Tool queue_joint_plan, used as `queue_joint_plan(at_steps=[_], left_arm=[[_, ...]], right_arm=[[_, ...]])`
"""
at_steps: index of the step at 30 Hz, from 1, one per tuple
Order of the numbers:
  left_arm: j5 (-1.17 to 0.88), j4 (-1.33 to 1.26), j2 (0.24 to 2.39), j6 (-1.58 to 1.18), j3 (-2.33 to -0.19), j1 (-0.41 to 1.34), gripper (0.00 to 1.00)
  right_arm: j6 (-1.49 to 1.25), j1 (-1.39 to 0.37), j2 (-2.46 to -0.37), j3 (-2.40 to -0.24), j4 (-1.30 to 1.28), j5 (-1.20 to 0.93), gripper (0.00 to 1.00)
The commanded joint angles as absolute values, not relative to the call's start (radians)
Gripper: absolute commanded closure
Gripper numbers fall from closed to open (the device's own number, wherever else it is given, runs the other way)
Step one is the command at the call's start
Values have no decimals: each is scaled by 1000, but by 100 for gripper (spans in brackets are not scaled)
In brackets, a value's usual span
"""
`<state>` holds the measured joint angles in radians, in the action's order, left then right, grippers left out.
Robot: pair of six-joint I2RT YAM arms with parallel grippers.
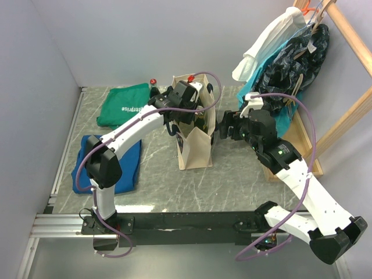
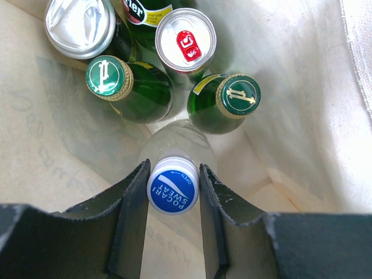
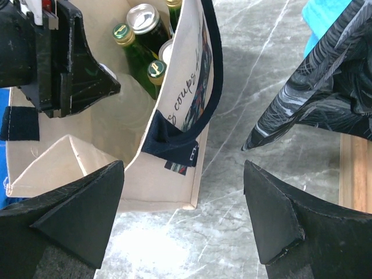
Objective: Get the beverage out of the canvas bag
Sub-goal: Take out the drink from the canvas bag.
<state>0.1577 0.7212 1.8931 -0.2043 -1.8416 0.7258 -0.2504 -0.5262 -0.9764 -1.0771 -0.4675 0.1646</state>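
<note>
Reaching down into the canvas bag (image 1: 196, 152), our left gripper (image 2: 174, 174) pinches the blue cap of a clear plastic bottle (image 2: 172, 192), with one dark finger pressed to each side as far as we can see. We judge this to be the grasping step: the drink is gripped but sits inside the bag, not yet lifted. The next move, we think, calls for a straight upward pull. The hold on the smooth cap must stay firm, and the soft tote must not rise or tip with the bottle. Our right gripper (image 3: 183, 168) hangs with its jaws spread wide, just beside the bag's right wall and navy handle (image 3: 212, 75), touching nothing; it could steady the bag. The bag stands upright on the grey marbled table (image 1: 244, 180), mouth open. Packed behind the clear bottle we see two green glass bottles (image 2: 125, 87) with green crown caps, a can (image 2: 186, 39) with a red pull tab, and a silver-topped container (image 2: 80, 26).
</note>
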Motion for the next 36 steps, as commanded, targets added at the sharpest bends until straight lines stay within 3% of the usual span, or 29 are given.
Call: queue_joint_plan(at_steps=[1,36], left_arm=[[143,647,1816,-196,-1904,724,99],[63,663,1776,-181,-2017,724,99]], right_arm=[[-262,-529,-956,-1074,-434,175,11],[-287,-531,-945,-1066,-426,173,12]])
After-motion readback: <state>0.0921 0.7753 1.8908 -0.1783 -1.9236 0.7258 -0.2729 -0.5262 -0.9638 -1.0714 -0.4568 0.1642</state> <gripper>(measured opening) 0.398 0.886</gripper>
